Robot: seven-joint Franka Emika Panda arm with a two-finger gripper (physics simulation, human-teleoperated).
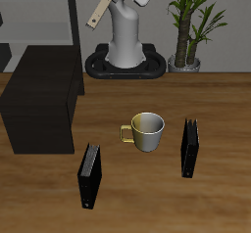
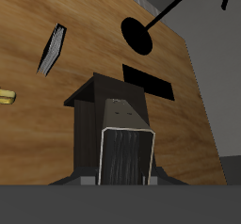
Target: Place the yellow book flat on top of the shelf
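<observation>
High above the worktop, the claw is clenched on the yellow book, which hangs tilted near the robot's base. The black shelf sits well below, its flat top bare. A mug stands between two black books

Wooden table w/ warm brown planked grain fills most of the exterior view; light is even, shadows soft. Past the table's back edge: a potted plant w/ long green leaves in a grey pot near one back corner, and a tall grey open rack by the other. Bkgd wall plain pale grey; floor in wrist view flat grey beyond the table edge.
</observation>
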